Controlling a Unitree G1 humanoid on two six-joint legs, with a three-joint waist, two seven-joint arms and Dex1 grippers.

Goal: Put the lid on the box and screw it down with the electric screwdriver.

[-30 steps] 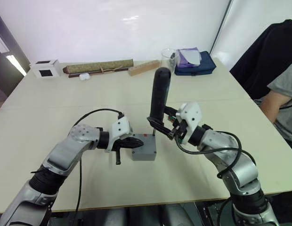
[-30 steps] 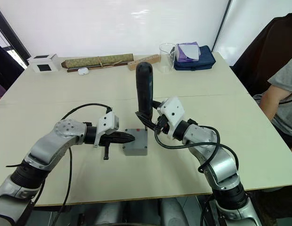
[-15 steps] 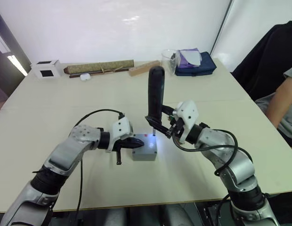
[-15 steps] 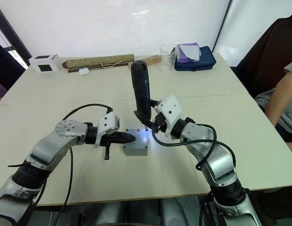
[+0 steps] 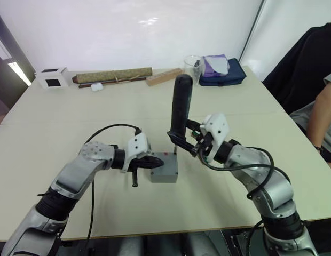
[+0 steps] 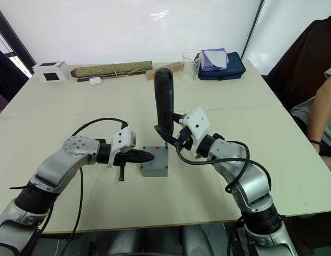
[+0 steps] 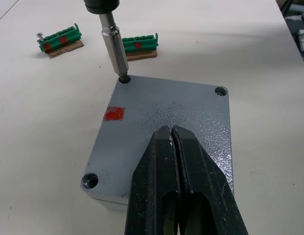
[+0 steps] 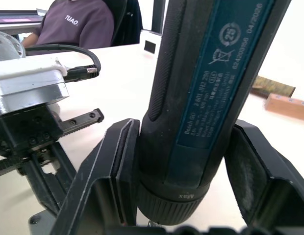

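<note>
Two pincers work at the box (image 5: 164, 167) near the tabletop's (image 5: 75, 112) middle: the left pincer (image 7: 172, 147), fingers pressed together, rests on the lid (image 7: 162, 132), while the right pincer (image 5: 188, 144) grips the upright electric screwdriver (image 5: 180, 109), its bit in a corner hole. Beyond the box lie two green connector strips (image 7: 59, 39), then a rolled scroll (image 5: 112, 75), a white cube (image 5: 52, 78), a clear cup (image 5: 191, 66) and a blue pouch (image 5: 223, 73).

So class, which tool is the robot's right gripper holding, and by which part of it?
The right gripper holds the electric screwdriver, clamped around the lower end of its body just above the bit. Its bit sits in a corner hole of the lid.
</note>
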